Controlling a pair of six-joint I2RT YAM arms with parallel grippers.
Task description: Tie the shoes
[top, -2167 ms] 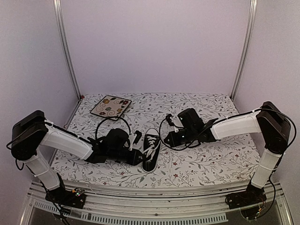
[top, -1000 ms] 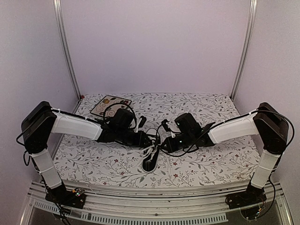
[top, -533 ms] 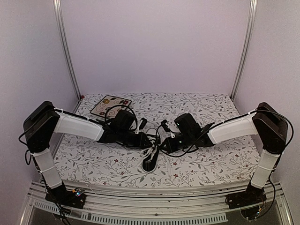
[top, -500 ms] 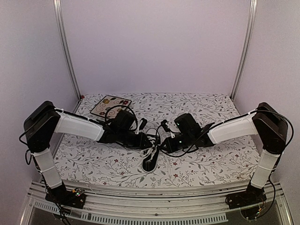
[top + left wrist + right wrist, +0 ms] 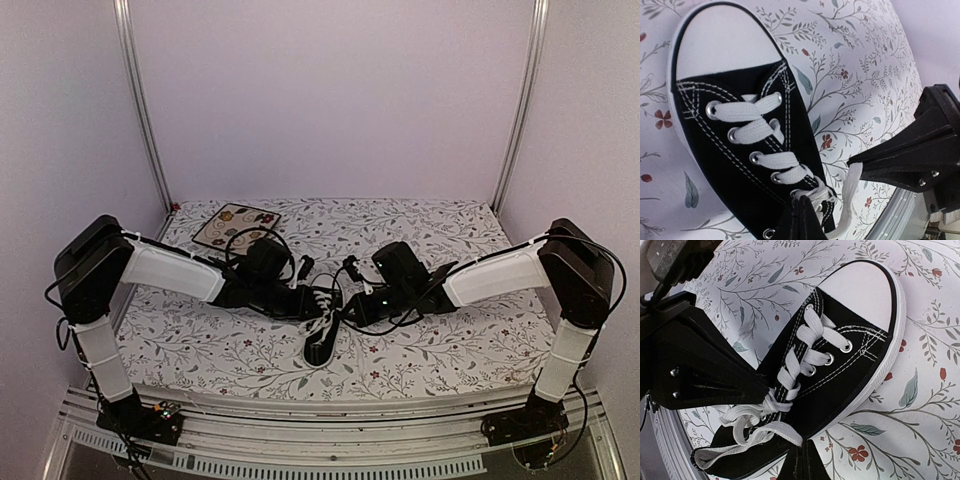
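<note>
The black sneaker (image 5: 320, 338) with white laces lies mid-table, its white toe cap (image 5: 720, 45) toward the back edge. Both grippers meet over its lace knot. My left gripper (image 5: 311, 300) is shut, its fingertips (image 5: 801, 205) pinching a white lace at the knot (image 5: 815, 196). My right gripper (image 5: 348, 310) is shut on another lace strand (image 5: 772, 431) at its fingertips (image 5: 802, 449). In the left wrist view the right gripper (image 5: 857, 164) holds a lace end (image 5: 847, 192). In the right wrist view the left gripper (image 5: 765, 386) presses at the knot.
A square floral plate (image 5: 236, 226) lies at the far left of the patterned table cloth (image 5: 450, 340). Metal posts (image 5: 140, 110) stand at the back corners. Black cables loop above both wrists.
Both grippers have come in from either side of the sneaker and shut on its laces over the knot. The left arm swung farther back. In the last half second almost nothing moved.
</note>
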